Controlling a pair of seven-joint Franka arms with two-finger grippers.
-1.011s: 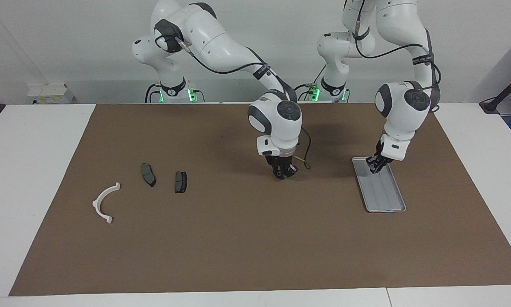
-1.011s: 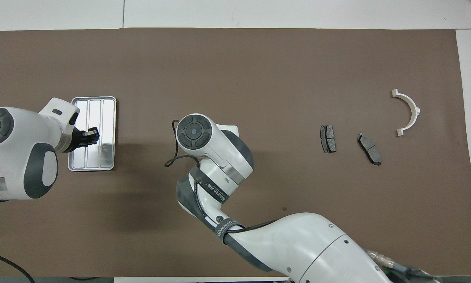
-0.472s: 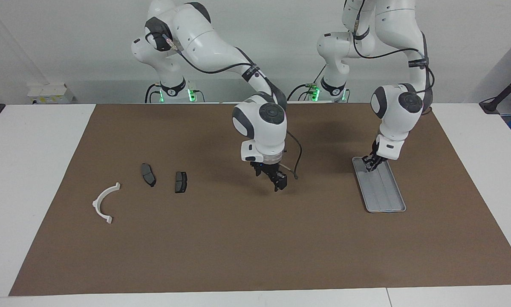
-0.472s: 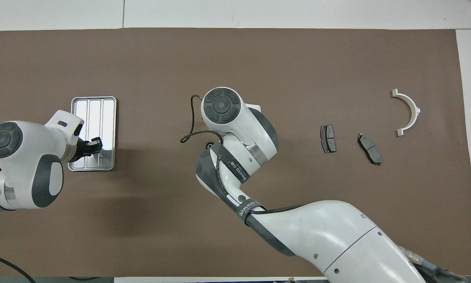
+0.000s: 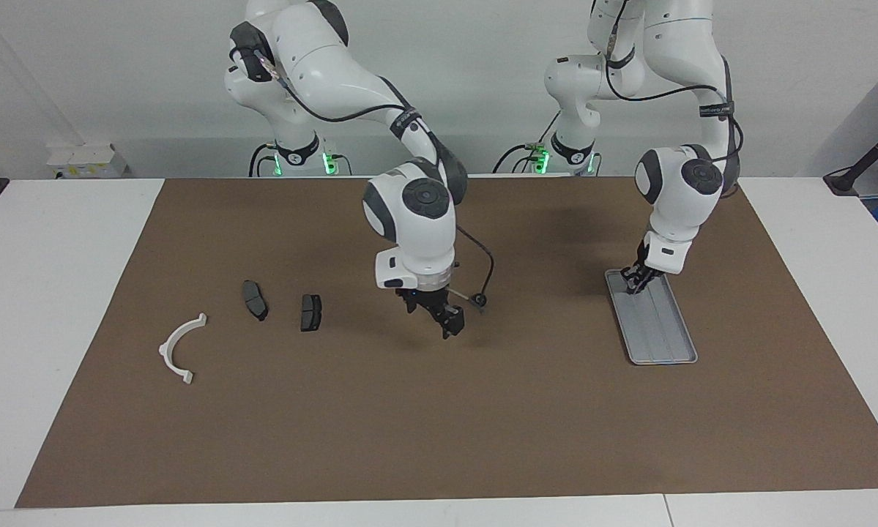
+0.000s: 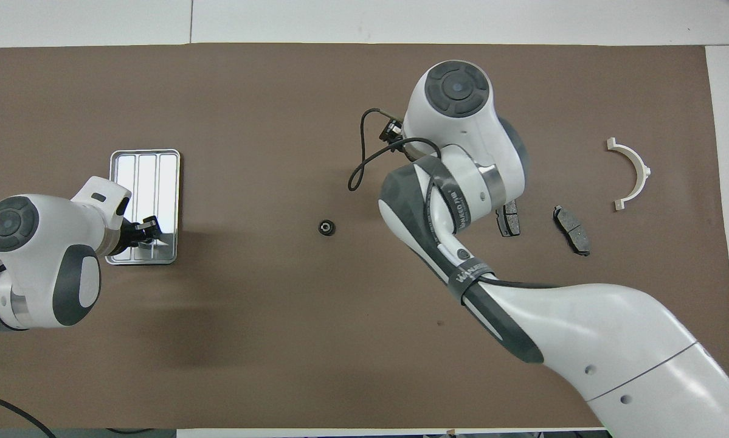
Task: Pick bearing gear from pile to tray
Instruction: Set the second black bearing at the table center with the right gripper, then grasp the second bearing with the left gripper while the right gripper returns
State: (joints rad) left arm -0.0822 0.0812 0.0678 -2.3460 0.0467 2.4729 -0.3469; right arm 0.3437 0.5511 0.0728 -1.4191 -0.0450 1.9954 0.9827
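Note:
A small black bearing gear lies alone on the brown mat, between the tray and the pile; in the facing view the gear sits beside a dangling cable end. My right gripper hangs open and empty well above the mat, between the gear and the nearest brake pad; its own wrist hides part of it from above. The silver ribbed tray lies toward the left arm's end. My left gripper is low over the tray's end nearer the robots. I see nothing held in it.
The pile toward the right arm's end holds a second brake pad and a white curved bracket. The right arm's forearm covers part of the first pad from above. A brown mat covers the table.
My right gripper has lifted off the spot where the gear now lies and swung toward the pile, uncovering the gear. The left gripper has shifted slightly toward the tray's robot-side end.

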